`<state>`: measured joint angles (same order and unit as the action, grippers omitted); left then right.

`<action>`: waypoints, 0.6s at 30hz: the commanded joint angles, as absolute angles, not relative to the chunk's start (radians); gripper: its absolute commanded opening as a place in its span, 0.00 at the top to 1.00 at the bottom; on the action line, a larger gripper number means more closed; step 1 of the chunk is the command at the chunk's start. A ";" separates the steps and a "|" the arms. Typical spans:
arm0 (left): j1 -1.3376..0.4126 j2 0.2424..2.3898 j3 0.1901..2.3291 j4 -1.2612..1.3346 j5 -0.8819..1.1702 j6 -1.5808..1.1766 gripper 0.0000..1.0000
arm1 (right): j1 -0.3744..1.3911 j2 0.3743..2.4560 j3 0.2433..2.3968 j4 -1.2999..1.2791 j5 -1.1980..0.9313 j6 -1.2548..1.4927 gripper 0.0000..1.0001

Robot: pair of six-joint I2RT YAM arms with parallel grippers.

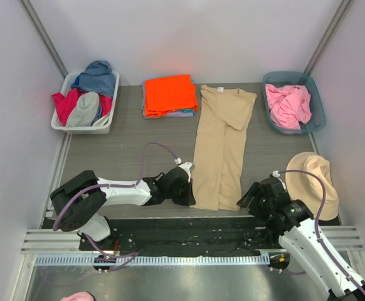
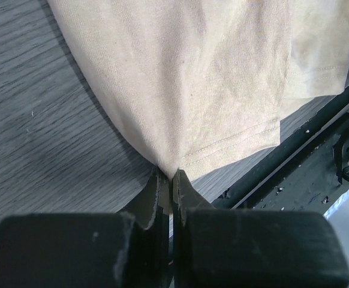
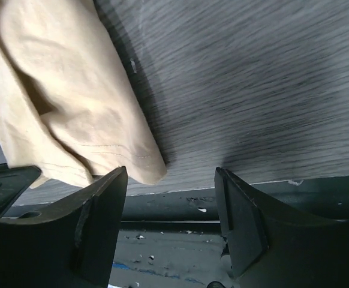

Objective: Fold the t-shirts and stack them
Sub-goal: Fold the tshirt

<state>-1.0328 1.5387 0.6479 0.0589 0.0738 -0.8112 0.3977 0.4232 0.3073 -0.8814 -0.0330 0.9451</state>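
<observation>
Left gripper (image 2: 172, 175) is pinched shut right on the near left hem corner of the tan cloth short-sleeved shirt (image 2: 192, 78), with only fabric between the jaws. Right gripper (image 3: 170, 201) is spread wide with nothing in it. It's hanging over the grey wood-grain table (image 3: 252, 90) just beside the shirt's near right corner, and I can't tell if it touches. The shirt itself is folded into a long narrow strip lying mid-table, collar end away from the arms. Further back there's a folded bright orange shirt (image 1: 170, 94) sitting on a lavender one (image 1: 184, 114). A crumpled pink shirt (image 1: 287, 105) is in the teal plastic bin (image 1: 289, 75), and a white plastic bin (image 1: 82, 128) of mixed clothes sits far left. A floppy beige hat (image 1: 314, 179) lies by the right arm.
</observation>
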 commanded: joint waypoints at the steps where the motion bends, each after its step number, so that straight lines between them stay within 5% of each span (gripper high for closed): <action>1: -1.034 1.552 0.618 0.035 0.080 -0.816 1.00 | 0.403 0.442 0.287 -0.808 -0.077 0.960 0.33; 9: -1.034 1.549 0.618 0.035 0.078 -0.818 1.00 | 0.403 0.501 0.245 -0.720 -0.094 0.950 0.43; 18: -1.035 1.542 0.612 0.034 0.074 -0.821 1.00 | 0.405 0.545 0.209 -0.666 -0.127 0.943 0.64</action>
